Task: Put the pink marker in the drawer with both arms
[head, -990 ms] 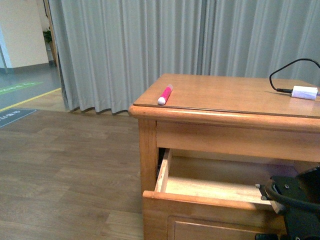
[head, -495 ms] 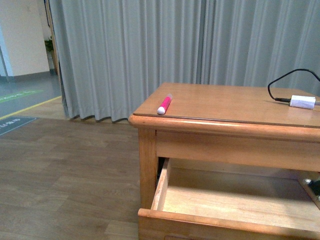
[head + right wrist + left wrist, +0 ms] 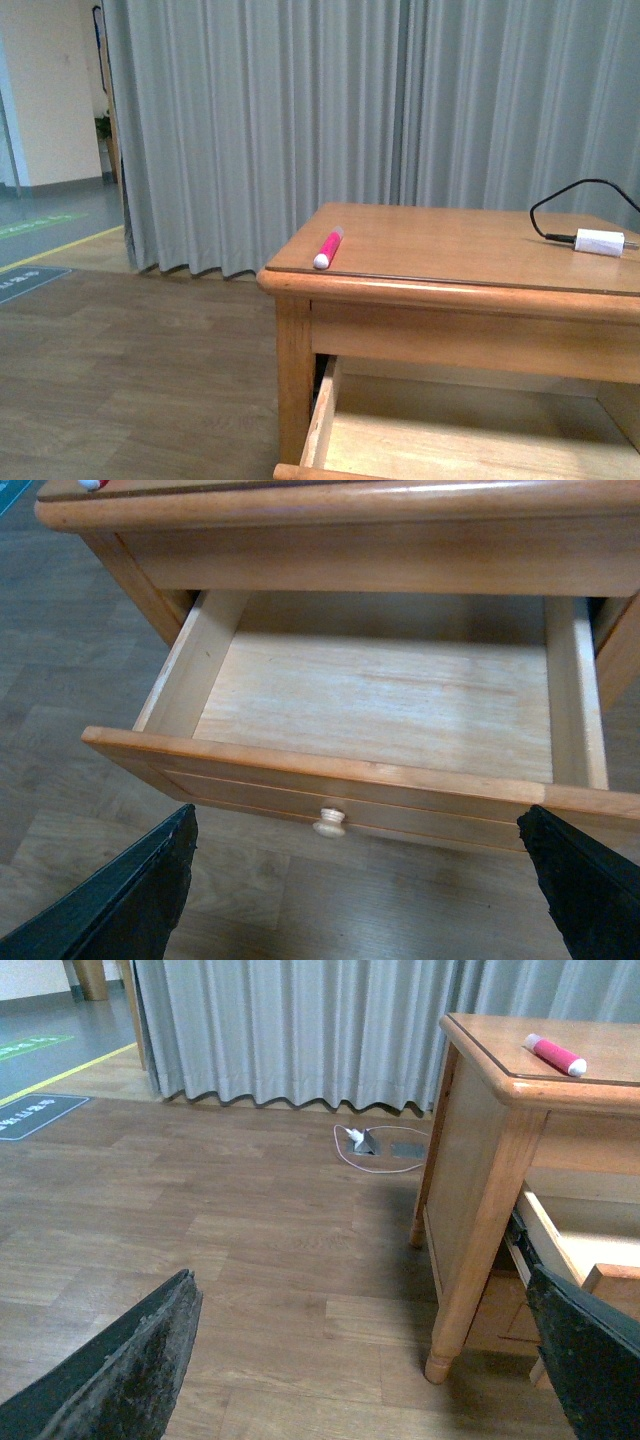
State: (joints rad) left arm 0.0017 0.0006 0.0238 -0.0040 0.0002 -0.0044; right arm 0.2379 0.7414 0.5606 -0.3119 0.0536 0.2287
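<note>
While the drawer [image 3: 380,710] stands pulled out, marker [image 3: 328,247] lies near desk [image 3: 450,240] edge; grey curtain [image 3: 300,120] behind, wood floor [image 3: 130,370] below. Left tool [image 3: 360,1278] and right tool [image 3: 355,815] gape, empty.

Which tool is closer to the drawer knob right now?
Right. The right tool hovers open in front of the pulled-out drawer, with the knob close by. The left tool is out beside the table, over the floor, farther off.

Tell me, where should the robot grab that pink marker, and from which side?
Mid-barrel, from above. The slim bright pink marker lies flat on the honey-coloured wooden table, near its front left corner, so closing across its narrow width probably suits best.
</note>
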